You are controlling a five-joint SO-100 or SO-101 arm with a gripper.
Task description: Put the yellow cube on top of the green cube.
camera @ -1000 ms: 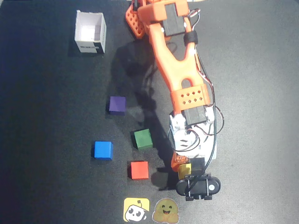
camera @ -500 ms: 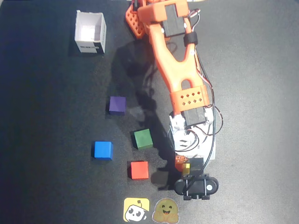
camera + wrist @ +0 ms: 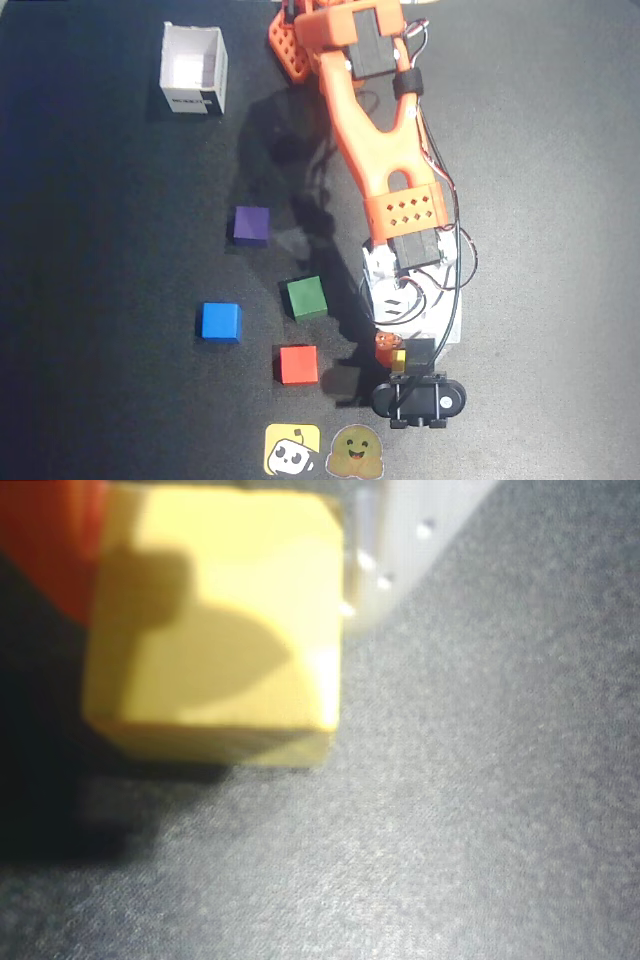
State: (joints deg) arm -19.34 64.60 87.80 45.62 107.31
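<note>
The yellow cube (image 3: 215, 630) fills the upper left of the wrist view. It sits between my orange finger (image 3: 45, 550) on its left and my whitish finger (image 3: 385, 550) on its right, and both touch its sides. My gripper (image 3: 215, 560) is shut on it, at or just above the black mat. In the overhead view only a small yellow patch of the cube (image 3: 400, 359) shows under the gripper (image 3: 394, 354), near the front edge. The green cube (image 3: 306, 297) stands on the mat up and to the left of the gripper, apart from it.
In the overhead view a red cube (image 3: 298, 365) lies just left of the gripper. A blue cube (image 3: 220, 321) and a purple cube (image 3: 251, 225) lie farther left. A white open box (image 3: 195, 70) stands at the back left. Two stickers (image 3: 292, 450) (image 3: 356, 452) lie at the front edge.
</note>
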